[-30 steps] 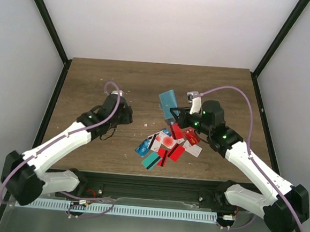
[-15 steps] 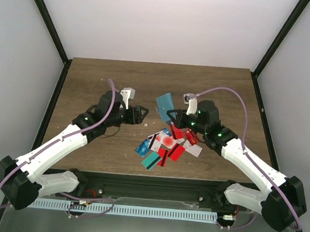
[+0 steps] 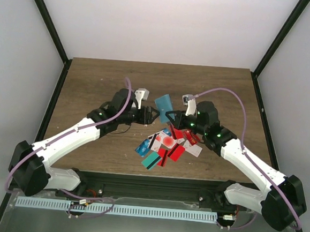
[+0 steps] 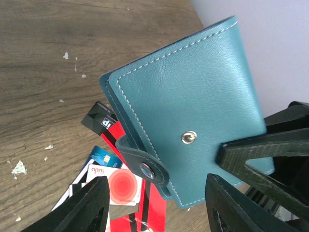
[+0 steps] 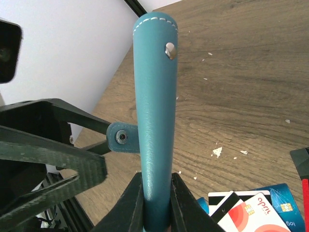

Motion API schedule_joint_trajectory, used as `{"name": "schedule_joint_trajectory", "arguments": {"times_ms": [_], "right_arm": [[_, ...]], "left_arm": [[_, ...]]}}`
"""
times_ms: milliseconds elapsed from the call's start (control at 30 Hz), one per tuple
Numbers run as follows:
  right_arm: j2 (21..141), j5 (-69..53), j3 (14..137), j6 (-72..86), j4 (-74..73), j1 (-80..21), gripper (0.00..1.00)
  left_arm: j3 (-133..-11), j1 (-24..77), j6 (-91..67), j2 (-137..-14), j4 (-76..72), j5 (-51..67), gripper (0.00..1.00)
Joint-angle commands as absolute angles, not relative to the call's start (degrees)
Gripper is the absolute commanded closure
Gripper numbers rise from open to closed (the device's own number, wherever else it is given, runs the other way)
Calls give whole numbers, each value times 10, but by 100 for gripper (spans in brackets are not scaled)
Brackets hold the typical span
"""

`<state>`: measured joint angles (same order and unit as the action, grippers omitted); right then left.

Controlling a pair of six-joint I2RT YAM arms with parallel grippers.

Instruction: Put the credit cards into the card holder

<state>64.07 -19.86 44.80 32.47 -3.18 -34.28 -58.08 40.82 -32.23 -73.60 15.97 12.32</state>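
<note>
Care was what this step needed: my right gripper [image 5: 157, 198] pinched the closed card holder [image 4: 188, 92] upright just ahead of my spread left gripper [image 4: 157, 195], which I judged should close on the snap tab [image 4: 142, 164] alone, credit cards [image 3: 169, 144] lying below both.

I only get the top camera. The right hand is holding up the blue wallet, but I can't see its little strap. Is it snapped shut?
Observer: No. In the left wrist view the strap of the card holder hangs loose, its snap undone.
Operator: Is the wallet spread open, then?
Observer: No. The right wrist view shows it folded flat, one edge pinched in the right hand.
Operator: Is the left hand grabbing it?
Observer: Not yet. The left hand is open, with the strap just ahead of its gap.
</note>
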Motion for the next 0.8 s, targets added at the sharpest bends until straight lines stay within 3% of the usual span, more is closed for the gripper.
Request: {"name": "schedule_joint_trajectory", "arguments": {"times_ms": [0,200,400,767], "right_arm": [[637,-207,447,328,-9,-348,99],[636,-209,444,325,-5,-348,99],[646,-219,434,330,15,-348,99],[785,-314,422,393,120,-352,99]], "left_arm": [[-601,412,-316,-749,141,118,46],[-601,412,-313,-769,128,109,63],[-582,412,-310,-766,113,74,96],[-472,406,-335,-673,126,-60,96]]}}
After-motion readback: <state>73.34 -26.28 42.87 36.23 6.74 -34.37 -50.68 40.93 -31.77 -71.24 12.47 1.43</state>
